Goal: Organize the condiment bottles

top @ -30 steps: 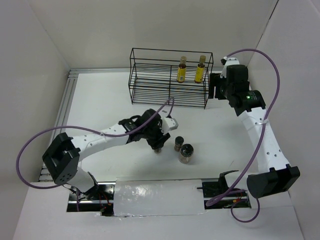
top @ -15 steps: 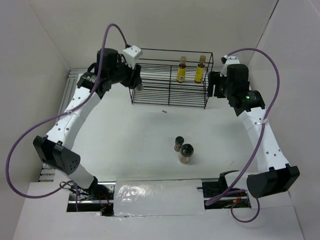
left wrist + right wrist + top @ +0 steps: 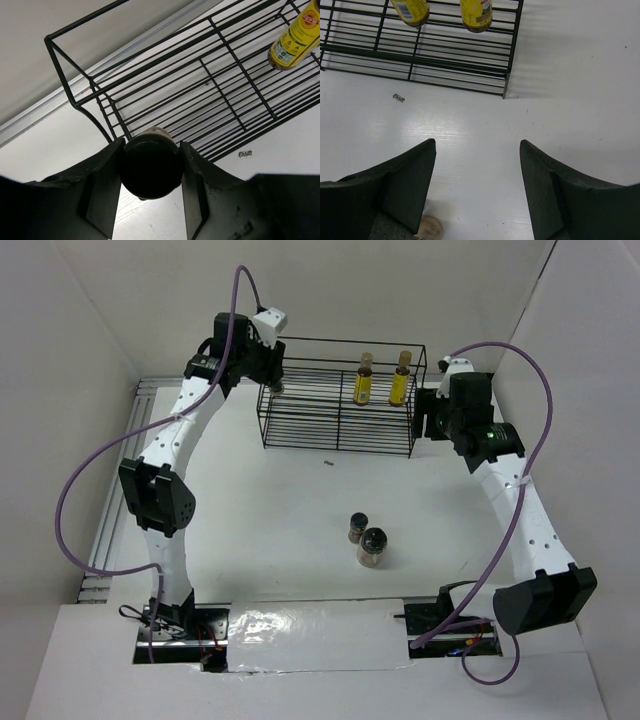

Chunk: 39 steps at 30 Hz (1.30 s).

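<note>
A bare white table [image 3: 250, 500] closed in by white walls carries a black wire rack [image 3: 300, 422] towards its far side. The left arm rises from its base and stretches long to the rack's left end, a purple cable looping off it, with the wrist tipped down over the rack's top frame. The right arm reaches out to the rack's right end and hangs just outside it, pointing down at the table by the rack's front right corner. The left gripper [image 3: 150, 150] is clamped on a short dark-lidded jar [image 3: 150, 172], one finger on each side of it and the lid facing the wrist camera. The jar hangs at the rack's left end, above the wires; whether it is over the shelf or just outside cannot be told. The right gripper [image 3: 477, 145] stands spread with only table between its fingers. Two slim yellow bottles [image 3: 364, 380] [image 3: 401, 380] stand upright in the rack's right half. In front of the rack, well apart from it, a second short jar [image 3: 357, 528] and a fatter black-lidded jar [image 3: 372, 546] stand just beside each other.
</note>
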Each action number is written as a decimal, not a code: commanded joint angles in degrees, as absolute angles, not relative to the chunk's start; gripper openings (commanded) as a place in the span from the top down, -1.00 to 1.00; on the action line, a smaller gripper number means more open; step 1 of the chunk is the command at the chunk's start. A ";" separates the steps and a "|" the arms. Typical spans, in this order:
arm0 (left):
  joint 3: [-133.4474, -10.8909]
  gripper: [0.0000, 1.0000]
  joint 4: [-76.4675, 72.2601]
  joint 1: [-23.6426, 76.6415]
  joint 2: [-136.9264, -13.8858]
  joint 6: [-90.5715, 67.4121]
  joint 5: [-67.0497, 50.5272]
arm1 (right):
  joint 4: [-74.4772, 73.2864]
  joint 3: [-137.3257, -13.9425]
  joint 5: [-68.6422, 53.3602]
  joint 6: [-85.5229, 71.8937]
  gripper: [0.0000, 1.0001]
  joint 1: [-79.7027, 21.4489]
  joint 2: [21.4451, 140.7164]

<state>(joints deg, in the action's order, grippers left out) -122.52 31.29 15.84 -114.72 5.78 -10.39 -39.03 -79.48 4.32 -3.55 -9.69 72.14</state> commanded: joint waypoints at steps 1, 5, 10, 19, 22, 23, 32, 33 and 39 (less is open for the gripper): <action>-126.65 1.00 25.23 15.65 -114.78 6.24 -9.67 | -37.79 -80.07 4.57 -3.60 -0.49 -9.32 72.60; -125.95 1.00 27.42 15.73 -115.75 7.12 -9.58 | -37.97 -79.98 4.83 -3.78 -0.49 -9.32 72.77; -124.37 1.00 30.93 15.29 -116.72 6.59 -9.84 | -37.97 -79.19 4.92 -4.13 -0.50 -9.32 72.77; -125.24 1.00 31.47 14.77 -119.18 5.45 -10.37 | -39.02 -81.03 5.62 -3.43 -0.49 -9.32 74.44; -125.07 1.00 31.81 14.77 -120.14 5.54 -10.11 | -39.29 -81.47 6.06 -3.25 -0.49 -9.40 74.62; -125.16 1.00 32.34 14.77 -120.49 5.62 -10.11 | -39.20 -81.39 6.06 -3.25 -0.49 -9.32 74.53; -125.16 0.88 33.05 14.41 -121.64 4.66 -10.55 | -39.20 -81.47 6.06 -3.43 -0.51 -9.32 74.97; -125.16 0.65 33.22 14.24 -121.64 4.40 -11.33 | -39.29 -81.56 6.06 -3.43 -0.52 -9.32 75.14; -124.72 0.10 33.57 14.24 -121.82 3.87 -12.22 | -39.29 -81.56 6.15 -3.25 -0.56 -9.32 75.32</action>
